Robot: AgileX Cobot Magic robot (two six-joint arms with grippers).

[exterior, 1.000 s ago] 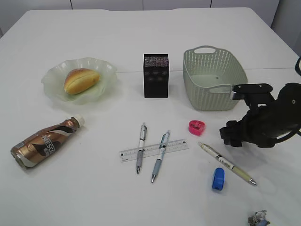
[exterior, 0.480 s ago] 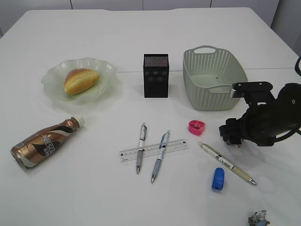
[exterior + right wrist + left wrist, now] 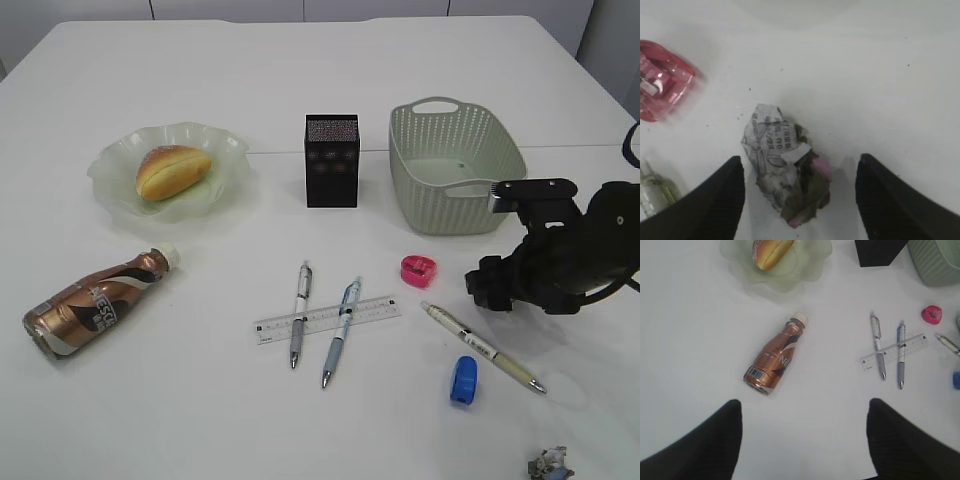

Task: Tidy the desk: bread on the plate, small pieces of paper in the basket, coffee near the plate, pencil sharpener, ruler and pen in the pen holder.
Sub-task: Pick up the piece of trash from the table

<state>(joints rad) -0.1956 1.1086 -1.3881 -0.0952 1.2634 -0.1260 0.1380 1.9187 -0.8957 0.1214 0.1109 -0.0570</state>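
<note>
My right gripper (image 3: pixel 493 290) (image 3: pixel 799 167) is open, low over the table, with a crumpled piece of paper (image 3: pixel 787 167) between its jaws; the arm hides this paper in the exterior view. Another paper ball (image 3: pixel 550 463) lies at the front right. The bread (image 3: pixel 172 170) is on the green plate (image 3: pixel 232 150). The coffee bottle (image 3: pixel 95 303) (image 3: pixel 776 360) lies on its side. A pink sharpener (image 3: pixel 418 270), a blue sharpener (image 3: pixel 463 379), a ruler (image 3: pixel 372 308) and three pens (image 3: pixel 299 312) lie in front of the black pen holder (image 3: pixel 331 160). My left gripper (image 3: pixel 803 405) is open and empty.
The green basket (image 3: pixel 455 165) stands just behind my right arm. The pink sharpener (image 3: pixel 660 80) lies close to the left of the right jaws. A pen tip (image 3: pixel 652 192) shows at the left edge of the right wrist view.
My right arm has shifted only slightly over the same spot. Nothing on the table has moved.
</note>
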